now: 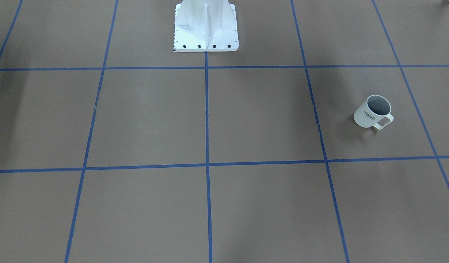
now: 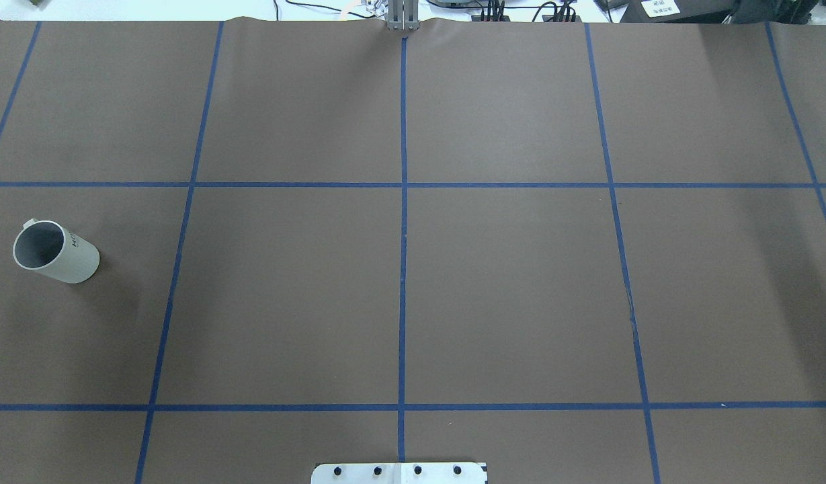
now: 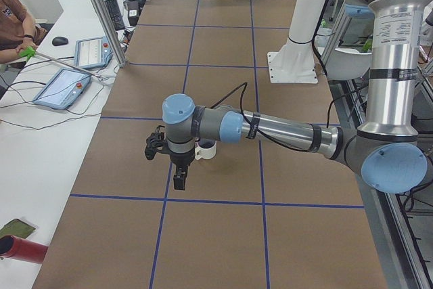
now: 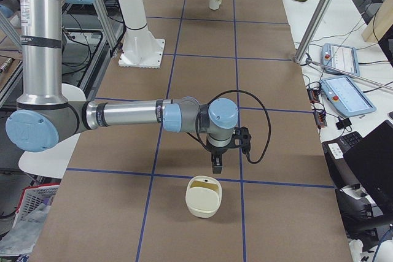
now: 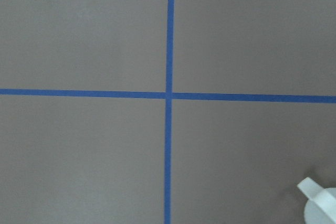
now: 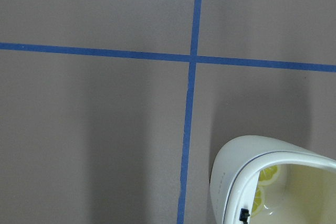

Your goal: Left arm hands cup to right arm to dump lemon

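Note:
The white "HOME" cup (image 1: pixel 373 111) stands upright on the brown table, handle toward the lower right in the front view; it also shows at the left edge of the overhead view (image 2: pixel 53 252). Its visible inside is grey and no lemon shows in it. In the exterior left view my left gripper (image 3: pixel 178 182) points down just in front of the cup (image 3: pixel 206 149); I cannot tell whether it is open or shut. The left wrist view catches only the cup's handle (image 5: pixel 317 203) and part of its body. My right gripper (image 4: pixel 216 167) points down at the table's other end, far from the cup (image 4: pixel 214 1); its state is unclear.
A cream container (image 4: pixel 204 197) sits near my right gripper; its rim shows in the right wrist view (image 6: pixel 247 166) with yellow lemon-slice shapes inside. The white robot pedestal (image 1: pixel 206 27) stands at the table's middle edge. Operator tablets (image 3: pixel 64 86) lie on the side bench.

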{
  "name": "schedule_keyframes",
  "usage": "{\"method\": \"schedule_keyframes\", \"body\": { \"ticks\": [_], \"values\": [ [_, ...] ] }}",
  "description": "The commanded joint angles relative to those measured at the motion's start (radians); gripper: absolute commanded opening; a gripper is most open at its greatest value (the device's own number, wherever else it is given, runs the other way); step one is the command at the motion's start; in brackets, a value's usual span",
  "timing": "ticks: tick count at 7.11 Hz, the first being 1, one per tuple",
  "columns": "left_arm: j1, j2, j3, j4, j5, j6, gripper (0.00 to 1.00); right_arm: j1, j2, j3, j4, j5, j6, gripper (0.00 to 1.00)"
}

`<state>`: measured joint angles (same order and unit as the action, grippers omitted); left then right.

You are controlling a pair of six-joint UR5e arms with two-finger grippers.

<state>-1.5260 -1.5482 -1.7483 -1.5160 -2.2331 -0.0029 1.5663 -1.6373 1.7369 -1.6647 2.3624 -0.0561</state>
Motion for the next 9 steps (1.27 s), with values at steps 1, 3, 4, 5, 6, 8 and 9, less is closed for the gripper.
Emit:
{"method": "schedule_keyframes", "body": {
  "ticks": [1, 3, 4, 5, 6, 8, 9],
  "values": [
    [-0.016, 0.020, 0.036, -0.021, -0.019, 0.092, 1.00, 0.000, -0.001, -0.019, 0.026, 0.024, 0.001, 1.00],
    [-0.011, 0.008, 0.035, -0.023, -0.022, 0.083, 1.00, 0.000, -0.001, -0.023, 0.026, 0.029, 0.001, 1.00],
    [-0.013, 0.004, 0.035, -0.023, -0.054, 0.081, 1.00, 0.000, -0.001, -0.031, 0.028, 0.029, 0.001, 1.00],
    [-0.011, 0.002, 0.036, -0.023, -0.062, 0.081, 1.00, 0.000, -0.003, -0.034, 0.028, 0.029, -0.001, 1.00],
    [-0.011, 0.002, 0.036, -0.023, -0.062, 0.081, 1.00, 0.000, -0.001, -0.037, 0.028, 0.029, -0.001, 1.00],
    [-0.011, 0.002, 0.035, -0.023, -0.062, 0.081, 1.00, 0.001, -0.003, -0.037, 0.028, 0.028, 0.002, 1.00],
    [-0.011, 0.002, 0.035, -0.021, -0.062, 0.081, 1.00, 0.003, -0.004, -0.037, 0.028, 0.028, 0.001, 1.00]
  ]
}}
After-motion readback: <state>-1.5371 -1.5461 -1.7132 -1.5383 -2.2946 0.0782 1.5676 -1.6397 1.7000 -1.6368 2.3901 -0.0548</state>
